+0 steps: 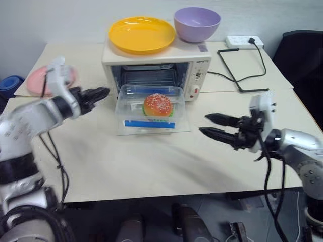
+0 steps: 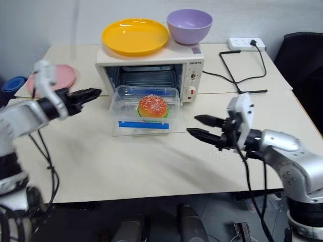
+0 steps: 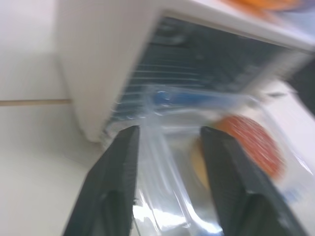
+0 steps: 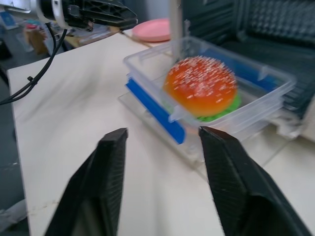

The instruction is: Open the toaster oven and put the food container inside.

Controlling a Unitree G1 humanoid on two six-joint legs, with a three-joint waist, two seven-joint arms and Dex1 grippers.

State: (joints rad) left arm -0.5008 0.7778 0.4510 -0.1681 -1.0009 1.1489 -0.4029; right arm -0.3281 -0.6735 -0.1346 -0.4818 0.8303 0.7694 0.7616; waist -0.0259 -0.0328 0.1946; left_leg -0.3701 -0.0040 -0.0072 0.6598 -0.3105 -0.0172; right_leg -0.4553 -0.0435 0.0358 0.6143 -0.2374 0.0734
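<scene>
Currently the oven (image 1: 156, 70) stands at the 12 o'clock end of the table (image 1: 151, 161) with its glass door (image 1: 151, 128) folded down flat. The container (image 1: 150, 108) sits on that door, its rear edge at the oven mouth, its blue clip (image 1: 149, 124) toward 6 o'clock, with a toy burger (image 1: 158, 105) inside. The left gripper (image 1: 96, 95) hangs at 9 o'clock of the container, near it but apart, fingers slightly apart and empty. The right gripper (image 1: 214, 126) hangs at 4 o'clock of the container, fingers spread, holding nothing. A yellow plate (image 1: 142, 34) and purple bowl (image 1: 197, 23) rest on the oven roof. A pink plate (image 1: 43, 80) lies at 9 o'clock.
</scene>
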